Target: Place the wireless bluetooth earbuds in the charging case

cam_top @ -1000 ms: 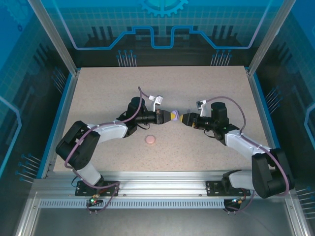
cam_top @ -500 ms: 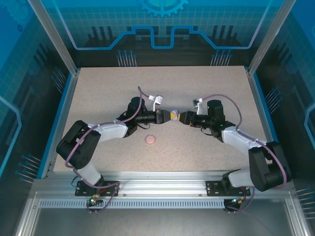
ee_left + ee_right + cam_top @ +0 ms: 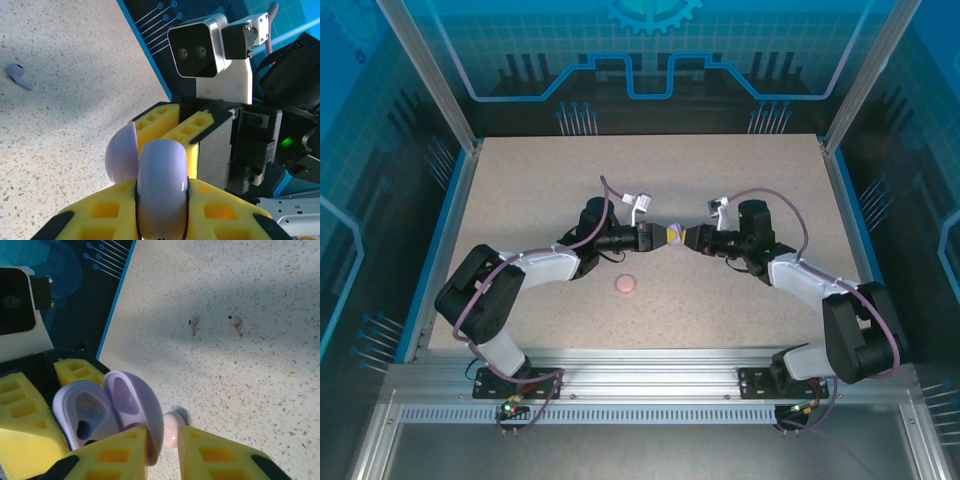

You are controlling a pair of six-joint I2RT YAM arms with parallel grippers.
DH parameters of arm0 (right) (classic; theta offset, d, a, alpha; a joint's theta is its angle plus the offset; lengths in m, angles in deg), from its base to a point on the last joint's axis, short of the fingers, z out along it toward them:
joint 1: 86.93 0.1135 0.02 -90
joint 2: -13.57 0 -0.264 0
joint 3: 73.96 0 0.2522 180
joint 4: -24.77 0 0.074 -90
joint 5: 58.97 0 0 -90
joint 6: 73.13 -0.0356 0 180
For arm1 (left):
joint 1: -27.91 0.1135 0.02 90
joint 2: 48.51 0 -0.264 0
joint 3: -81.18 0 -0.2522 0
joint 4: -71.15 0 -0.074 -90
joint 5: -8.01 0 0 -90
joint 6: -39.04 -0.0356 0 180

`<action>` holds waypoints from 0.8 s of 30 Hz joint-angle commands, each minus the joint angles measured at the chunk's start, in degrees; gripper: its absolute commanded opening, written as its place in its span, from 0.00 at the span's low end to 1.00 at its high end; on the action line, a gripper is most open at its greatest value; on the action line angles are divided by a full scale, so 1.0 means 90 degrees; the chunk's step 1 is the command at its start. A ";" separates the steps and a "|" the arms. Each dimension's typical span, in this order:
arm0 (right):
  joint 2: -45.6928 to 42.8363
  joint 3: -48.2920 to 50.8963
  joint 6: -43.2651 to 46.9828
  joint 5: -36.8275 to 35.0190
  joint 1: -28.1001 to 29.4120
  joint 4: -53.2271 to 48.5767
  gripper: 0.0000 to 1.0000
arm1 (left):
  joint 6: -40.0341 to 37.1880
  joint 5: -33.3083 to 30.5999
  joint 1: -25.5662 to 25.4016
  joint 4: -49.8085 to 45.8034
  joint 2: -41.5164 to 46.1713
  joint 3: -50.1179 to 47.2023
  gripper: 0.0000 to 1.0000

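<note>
We count one purple charging case (image 3: 87, 415), lid (image 3: 132, 400) open, clamped in the left end effector (image 3: 162, 210). The right end effector (image 3: 162, 442) is narrow at that lid, grip unclear. One pink case (image 3: 626, 284), two pink earbuds (image 3: 192, 324) and one purple earbud (image 3: 17, 75) lie on open counter (image 3: 520, 200).

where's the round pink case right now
Top view: the round pale pink case lies on the speckled table, centre, just on the near side of the left gripper.

Open purple case (image 3: 107, 410), earbuds (image 3: 193, 324) loose.
</note>
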 commanded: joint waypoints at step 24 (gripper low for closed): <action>-0.0259 -0.0780 0.0685 -0.0585 0.0031 -0.1355 0.00 | -0.0595 -0.1220 0.0076 -0.1410 0.0926 0.0032 0.99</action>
